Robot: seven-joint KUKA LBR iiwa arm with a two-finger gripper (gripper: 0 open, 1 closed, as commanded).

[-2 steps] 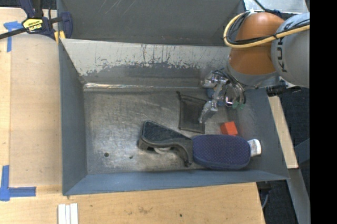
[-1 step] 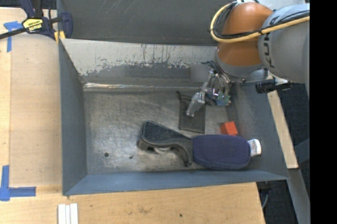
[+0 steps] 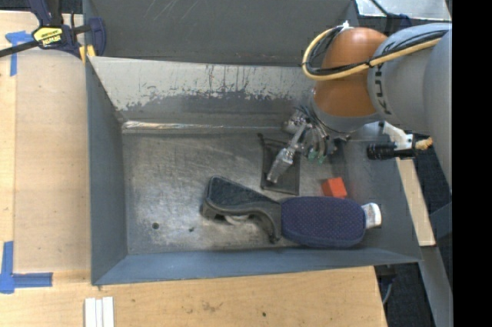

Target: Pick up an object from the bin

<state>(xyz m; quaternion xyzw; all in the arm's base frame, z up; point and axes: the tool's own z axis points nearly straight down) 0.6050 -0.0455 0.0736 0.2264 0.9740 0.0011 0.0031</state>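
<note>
My gripper hangs low over the right middle of the bin floor, angled down and to the left. Right under it lies a small dark flat thing; whether the gripper touches it I cannot tell. A small red block lies just to the gripper's right. In front of them lies a dark blue mesh-covered bottle on its side, its white cap pointing right. A dark grey curved sole-like piece lies to the left of the bottle, touching it.
The arm with its orange cover and yellow cable leans in over the bin's right wall. The left third of the bin floor is bare metal. The sloped back wall rises close behind the gripper.
</note>
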